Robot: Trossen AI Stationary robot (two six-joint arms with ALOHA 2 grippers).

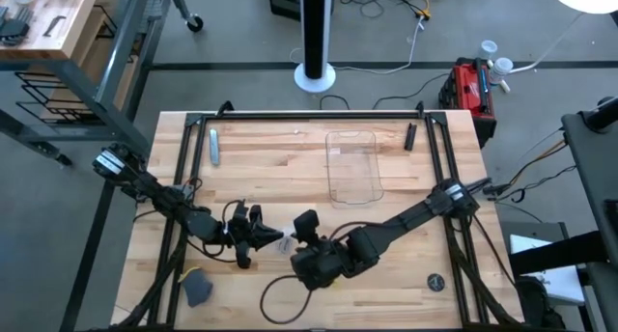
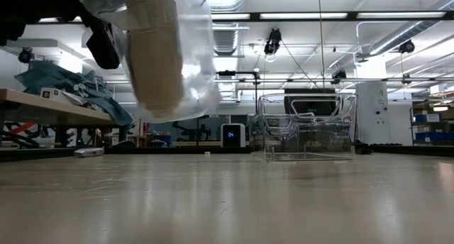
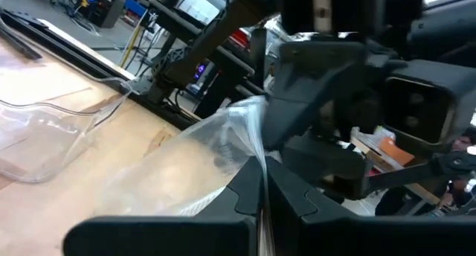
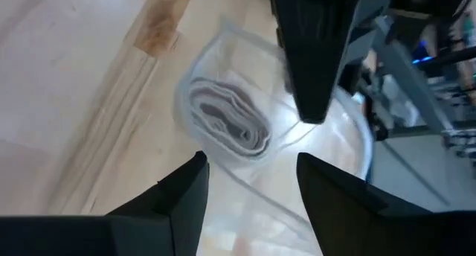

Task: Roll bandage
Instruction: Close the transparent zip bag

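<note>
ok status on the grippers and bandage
Left gripper shut on wrapper, held off the table. Right gripper open, facing it. Bandage rolled inside wrapper. Nothing in the way.

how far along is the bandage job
Early. The rolled whitish gauze bandage sits inside its clear plastic wrapper, held off the table by the shut left gripper. The right gripper is open beside it. Unwrapping and rolling remain.

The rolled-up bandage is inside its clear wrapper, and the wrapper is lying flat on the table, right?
Not quite. The bandage is rolled inside the clear wrapper, but the low view shows the wrapper hanging above the table, pinched by the left tool.
</note>
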